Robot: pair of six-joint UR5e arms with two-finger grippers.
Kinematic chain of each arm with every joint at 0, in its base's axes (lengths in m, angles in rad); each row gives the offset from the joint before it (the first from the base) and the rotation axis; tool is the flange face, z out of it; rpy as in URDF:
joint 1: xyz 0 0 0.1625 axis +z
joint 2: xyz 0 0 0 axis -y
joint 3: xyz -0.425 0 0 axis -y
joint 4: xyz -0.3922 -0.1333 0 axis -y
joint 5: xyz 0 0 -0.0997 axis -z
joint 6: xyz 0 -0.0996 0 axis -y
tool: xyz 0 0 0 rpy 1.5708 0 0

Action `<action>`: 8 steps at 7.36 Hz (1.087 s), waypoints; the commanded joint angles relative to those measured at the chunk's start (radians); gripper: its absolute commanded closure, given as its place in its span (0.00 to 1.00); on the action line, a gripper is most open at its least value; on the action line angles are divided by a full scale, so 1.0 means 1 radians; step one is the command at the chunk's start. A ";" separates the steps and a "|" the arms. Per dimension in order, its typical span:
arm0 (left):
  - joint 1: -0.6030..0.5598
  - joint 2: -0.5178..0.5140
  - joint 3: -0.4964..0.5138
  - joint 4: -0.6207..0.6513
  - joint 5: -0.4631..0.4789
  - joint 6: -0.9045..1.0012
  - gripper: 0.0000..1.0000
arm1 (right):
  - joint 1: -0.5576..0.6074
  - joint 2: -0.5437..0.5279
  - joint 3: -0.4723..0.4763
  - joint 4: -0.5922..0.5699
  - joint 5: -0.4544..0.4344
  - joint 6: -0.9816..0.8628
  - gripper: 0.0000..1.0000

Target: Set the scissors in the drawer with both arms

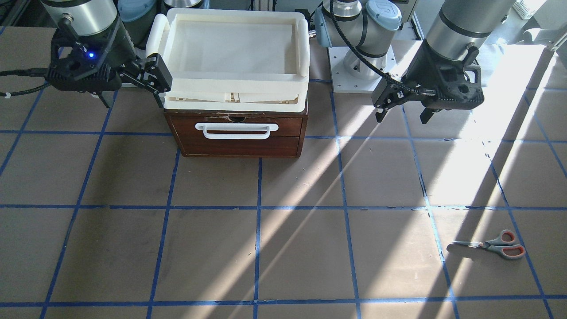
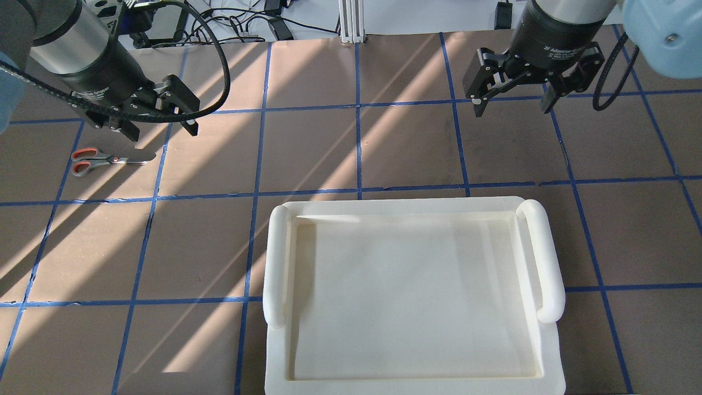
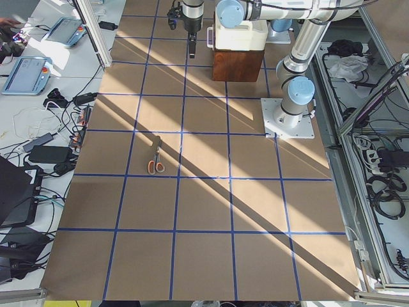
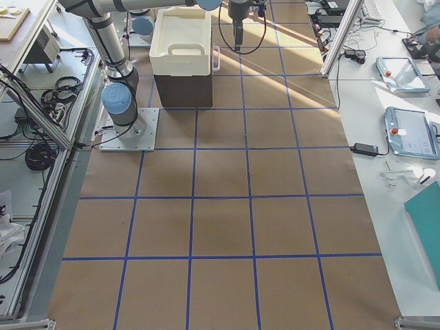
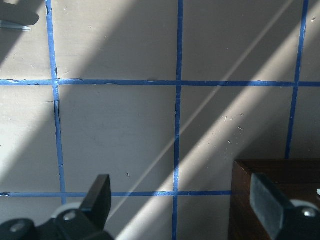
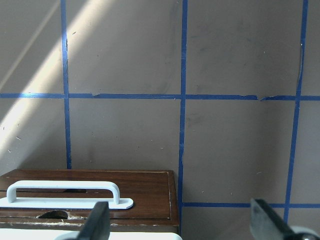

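The scissors (image 1: pixel 491 246), grey handles with orange-red loops, lie flat on the brown table; they also show in the overhead view (image 2: pixel 104 160) and the exterior left view (image 3: pixel 156 157). My left gripper (image 1: pixel 403 117) (image 2: pixel 162 130) hangs open and empty above the table, short of the scissors and to one side of the cabinet. The drawer (image 1: pixel 283 128) is shut, with a dark wood front and a white bar handle (image 1: pixel 237 130). My right gripper (image 1: pixel 133 103) (image 2: pixel 513 107) is open and empty beside the cabinet's other side. The right wrist view shows the drawer front (image 6: pixel 145 192) below it.
A cream plastic tray (image 1: pixel 301 48) (image 2: pixel 279 258) sits on top of the wooden cabinet. The left arm's base plate (image 1: pixel 341 75) stands beside the cabinet. Blue tape lines grid the table. Tablets and cables lie beyond the table's far edge (image 3: pixel 25 70).
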 commanded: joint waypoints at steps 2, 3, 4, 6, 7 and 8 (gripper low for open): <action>-0.078 -0.011 -0.007 0.031 0.026 -0.073 0.00 | 0.000 0.000 0.000 0.003 -0.005 -0.004 0.00; -0.078 -0.006 -0.007 0.029 0.027 -0.071 0.00 | 0.000 0.000 0.002 0.004 -0.005 -0.004 0.00; -0.075 -0.005 -0.010 0.023 0.033 -0.071 0.00 | 0.000 0.006 0.002 0.004 -0.003 -0.007 0.00; -0.052 -0.009 -0.019 0.029 0.032 -0.036 0.00 | 0.084 0.049 0.021 -0.014 0.009 -0.069 0.00; -0.020 -0.006 -0.019 0.028 0.032 0.028 0.00 | 0.166 0.087 0.021 -0.068 0.010 -0.064 0.00; 0.029 -0.015 -0.017 0.031 0.032 0.118 0.00 | 0.240 0.142 0.021 -0.088 0.012 -0.080 0.00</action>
